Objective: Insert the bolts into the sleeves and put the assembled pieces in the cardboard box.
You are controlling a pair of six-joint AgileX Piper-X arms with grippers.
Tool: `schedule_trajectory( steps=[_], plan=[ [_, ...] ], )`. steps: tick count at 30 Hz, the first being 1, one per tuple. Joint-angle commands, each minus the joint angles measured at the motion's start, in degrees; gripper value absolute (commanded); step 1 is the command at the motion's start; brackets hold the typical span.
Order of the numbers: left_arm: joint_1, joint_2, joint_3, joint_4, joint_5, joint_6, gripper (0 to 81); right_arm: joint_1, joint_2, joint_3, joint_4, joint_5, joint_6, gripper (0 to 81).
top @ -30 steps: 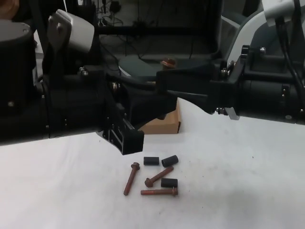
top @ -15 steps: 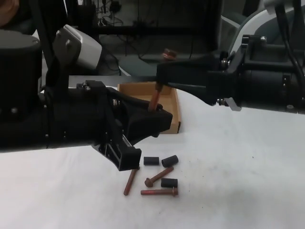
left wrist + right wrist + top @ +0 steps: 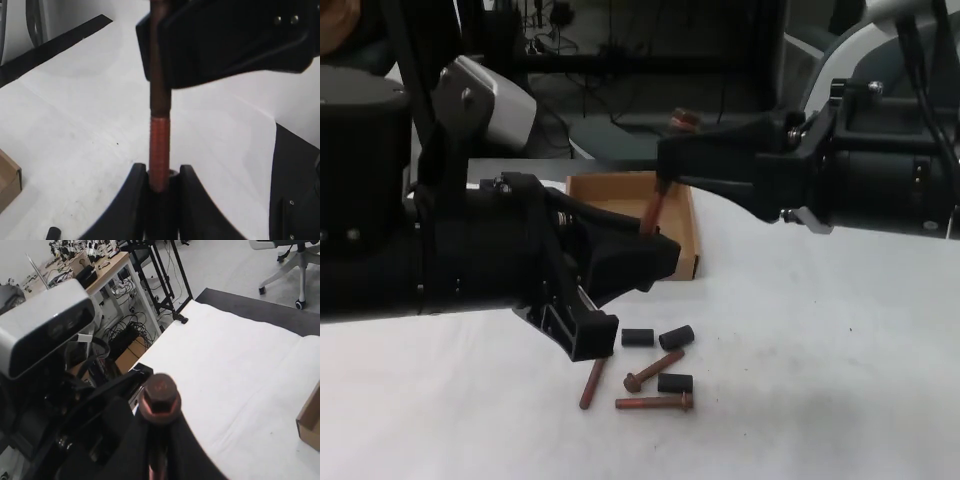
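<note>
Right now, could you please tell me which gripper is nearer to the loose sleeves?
Left. The left gripper, holding a sleeve, hangs low, close to the loose sleeves; the right gripper is higher, holding a bolt over it.

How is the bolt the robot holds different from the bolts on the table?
The held bolt stands nearly upright; the table bolts lie flat. The held bolt is pinched by the right fingers, its tip just clear of a sleeve; the table bolts lie loose, untouched. All are reddish-brown.
</note>
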Motion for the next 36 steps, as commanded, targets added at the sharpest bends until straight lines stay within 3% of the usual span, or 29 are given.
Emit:
schedule_trajectory(
  steps=[1, 36],
  plan=[
    [-0.1, 0.0, -0.7, 1.3, -1.1, 1.4, 1.7, -1.7, -0.1, -0.8, 0.8, 1.0, -0.8, 0.6],
    [-0.1, 0.0, -0.7, -1.9, -1.4, -0.2, 1.7, -2.1, -0.1, -1.2, 0.1, 0.1, 1.0, 0.6]
  ],
)
